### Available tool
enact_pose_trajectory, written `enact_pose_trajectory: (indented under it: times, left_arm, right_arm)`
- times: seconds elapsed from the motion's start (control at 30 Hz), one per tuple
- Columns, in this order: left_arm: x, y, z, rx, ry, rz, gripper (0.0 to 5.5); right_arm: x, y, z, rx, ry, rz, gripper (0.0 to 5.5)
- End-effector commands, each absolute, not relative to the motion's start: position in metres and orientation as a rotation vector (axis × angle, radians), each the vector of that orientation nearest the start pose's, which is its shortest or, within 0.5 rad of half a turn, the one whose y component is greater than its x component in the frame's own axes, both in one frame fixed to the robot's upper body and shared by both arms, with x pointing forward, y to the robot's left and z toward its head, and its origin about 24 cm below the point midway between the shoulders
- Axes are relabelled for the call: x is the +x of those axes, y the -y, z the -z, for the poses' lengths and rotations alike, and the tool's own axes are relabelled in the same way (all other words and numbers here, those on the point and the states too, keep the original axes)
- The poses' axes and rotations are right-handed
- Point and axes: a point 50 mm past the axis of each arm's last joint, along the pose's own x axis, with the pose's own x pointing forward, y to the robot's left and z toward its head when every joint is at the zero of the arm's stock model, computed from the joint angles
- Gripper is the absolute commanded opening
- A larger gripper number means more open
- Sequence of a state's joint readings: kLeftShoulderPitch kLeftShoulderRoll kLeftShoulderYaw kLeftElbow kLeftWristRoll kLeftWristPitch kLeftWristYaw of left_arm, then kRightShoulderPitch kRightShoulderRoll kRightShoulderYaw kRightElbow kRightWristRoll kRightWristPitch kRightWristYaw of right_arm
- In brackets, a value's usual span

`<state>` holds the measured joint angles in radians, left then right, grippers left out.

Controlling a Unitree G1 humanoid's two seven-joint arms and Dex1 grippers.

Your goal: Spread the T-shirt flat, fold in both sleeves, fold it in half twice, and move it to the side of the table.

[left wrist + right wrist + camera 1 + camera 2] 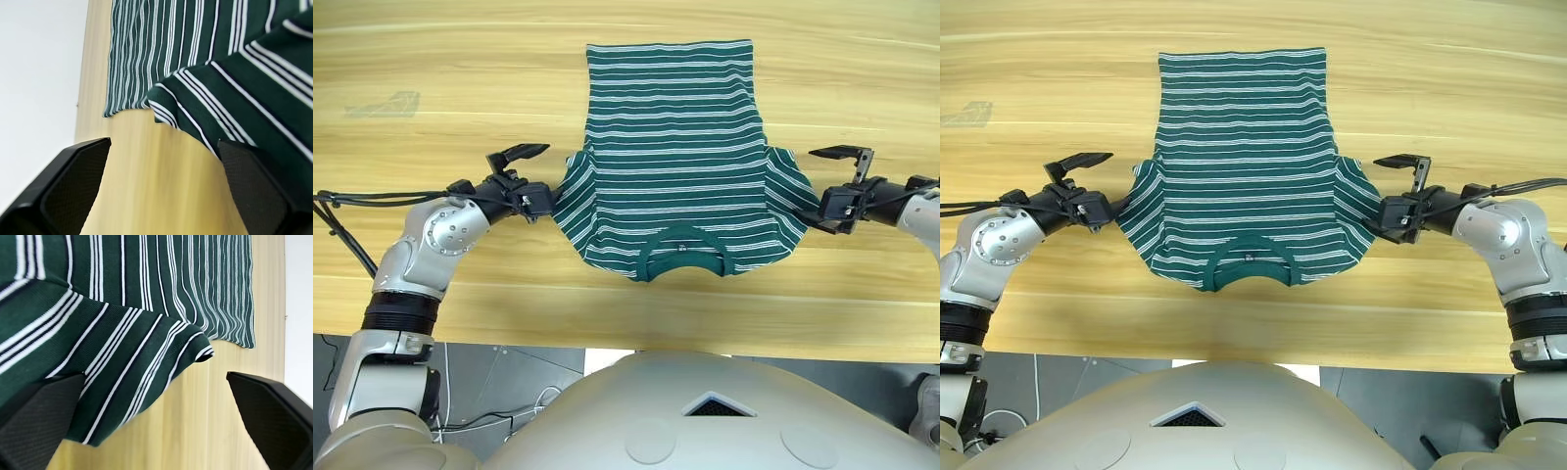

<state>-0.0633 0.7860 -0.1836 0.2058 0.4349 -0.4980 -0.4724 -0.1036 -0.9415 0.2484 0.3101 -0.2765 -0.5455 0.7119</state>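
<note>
Left eye view: a green T-shirt (671,147) with thin white stripes lies spread flat in the middle of the frame on a pale wooden surface (460,59). Its collar (683,250) points to the bottom of the frame and its hem (668,45) to the top. The left pincer (524,176) sits at centre left, released, its two fingers parted one above the other right at the tip of the left-hand sleeve (573,191). The right pincer (832,184) mirrors it at centre right, also released, with its lower finger at the edge of the right-hand sleeve (793,191)

Right eye view: the same layout, with the T-shirt (1244,137) slightly left of centre. The left pincer (1087,188) is at the far left and the right pincer (1396,191) right of centre. Both are wide apart and clamp nothing, each at its own sleeve end

Left wrist view: the left pincer (164,147) gapes. One of its dark fingers (73,186) is over bare wood. The other is at the sleeve's striped edge (254,88), and its tip is over the cloth. The shirt body (195,39) stretches away beyond

Right wrist view: the right pincer (155,378) is likewise released. One finger (274,416) stands over the bare surface (195,421), and the other is over the sleeve (98,342), which lifts slightly off the wood
</note>
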Motion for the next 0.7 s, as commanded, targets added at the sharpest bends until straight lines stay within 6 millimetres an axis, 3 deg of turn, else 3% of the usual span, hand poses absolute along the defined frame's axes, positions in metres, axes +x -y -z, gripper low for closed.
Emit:
enact_pose_trajectory:
  times: [0.03,0.17,0.47,0.6,0.7]
  left_arm:
    - [0.229,-0.206,-0.064,1.217,0.085,0.919,4.06]
    - [0.224,-0.196,-0.074,1.218,0.115,0.937,4.06]
    - [0.227,-0.208,-0.067,1.224,0.058,0.903,4.06]
    - [0.227,-0.21,-0.067,1.228,0.068,0.887,4.06]
    - [0.228,-0.206,-0.077,1.207,0.14,0.858,4.06]
  right_arm:
    - [0.19,0.248,-0.019,-1.089,-0.402,-1.293,5.36]
    - [0.19,0.245,-0.023,-1.089,-0.397,-1.288,5.36]
    - [0.203,0.264,-0.028,-1.162,-0.445,-1.191,5.36]
    - [0.195,0.261,-0.027,-1.093,-0.461,-1.236,5.36]
    - [0.189,0.244,-0.034,-0.877,-0.379,-1.292,5.36]
